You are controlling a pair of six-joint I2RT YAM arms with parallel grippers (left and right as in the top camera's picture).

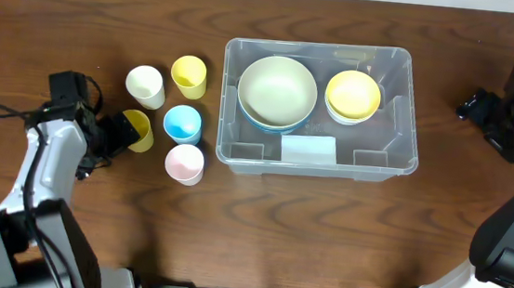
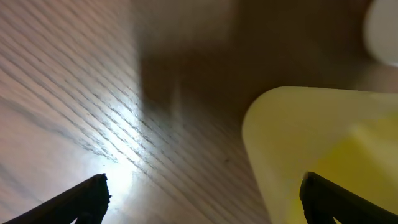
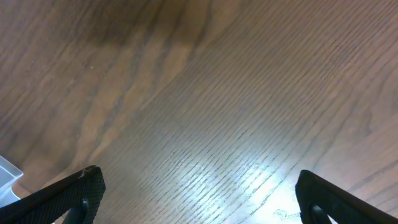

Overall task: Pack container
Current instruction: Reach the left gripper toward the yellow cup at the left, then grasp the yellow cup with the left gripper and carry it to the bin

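Yellow cup [image 2: 323, 143] sits just ahead of the wide-open left gripper [image 2: 205, 186], well left of the container [image 1: 414, 120]. The right gripper [image 3: 196, 186] hangs open and empty to the container's right. An off-centre close could knock the cup into the blue cup [image 1: 182, 123].

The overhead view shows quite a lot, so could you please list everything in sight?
table: 1, brown wood, under everything
container: 1, clear, table centre
label: 1, white, on the container's base
large bowl: 1, cream, container's left half
blue bowl: 1, blue, under the large bowl
small bowl: 1, yellow, container's right half
white bowl: 1, white, under the small bowl
cups: 5, left of the container: white cup, yellow cup, blue cup, pink cup, second yellow cup farthest left
left fingers: 2, black, open, at the second yellow cup
right fingers: 2, black, open, over bare table, far right
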